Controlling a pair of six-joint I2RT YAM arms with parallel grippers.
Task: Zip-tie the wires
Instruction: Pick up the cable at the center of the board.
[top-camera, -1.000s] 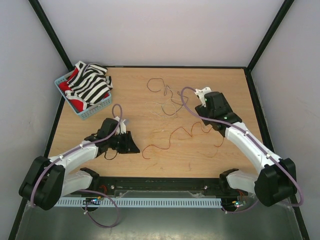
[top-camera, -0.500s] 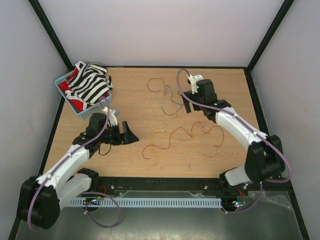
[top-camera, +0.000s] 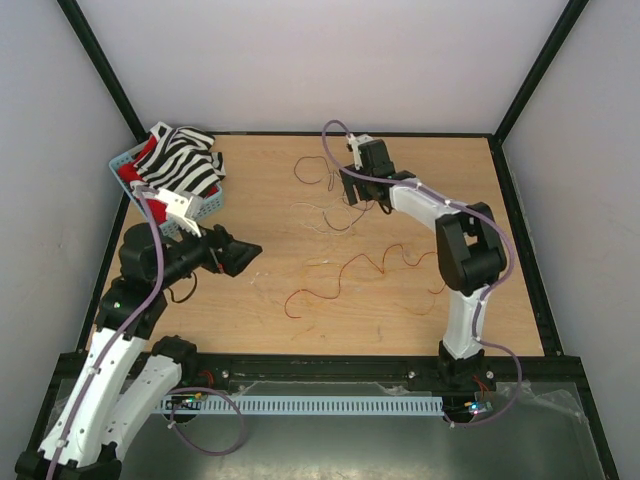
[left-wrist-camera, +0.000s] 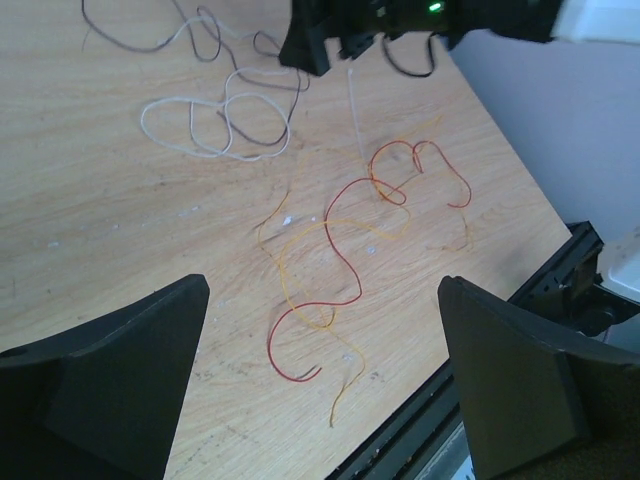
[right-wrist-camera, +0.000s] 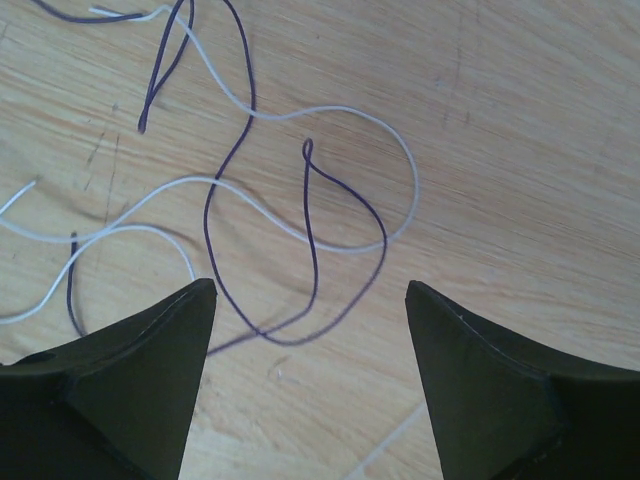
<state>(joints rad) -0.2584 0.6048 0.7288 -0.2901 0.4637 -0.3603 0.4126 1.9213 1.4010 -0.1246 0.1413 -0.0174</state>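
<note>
Overhead, with 12 o'clock at the far edge of the table (top-camera: 250, 330): the left gripper (top-camera: 238, 254) is at 9 o'clock of the table's middle, clear of the surface. Its fingers are spread wide with nothing between them, as the wrist view confirms (left-wrist-camera: 322, 290).

The right gripper (top-camera: 358, 192) is at 1 o'clock, directly over the dark and pale wires (top-camera: 330, 208). Its jaws are apart, with dark and white strands (right-wrist-camera: 310, 230) lying loose on the wood below, none gripped.

The red wire (left-wrist-camera: 345, 250) and the orange wire (left-wrist-camera: 295, 255) lie tangled near mid-table, running towards 4 o'clock.

The zip tie (left-wrist-camera: 355, 110) is a pale straight strip flat on the wood, between the right gripper and the red loops; contact with either cannot be judged.

A basket (top-camera: 195, 215) of striped cloth (top-camera: 180, 165) sits at 10 o'clock.
</note>
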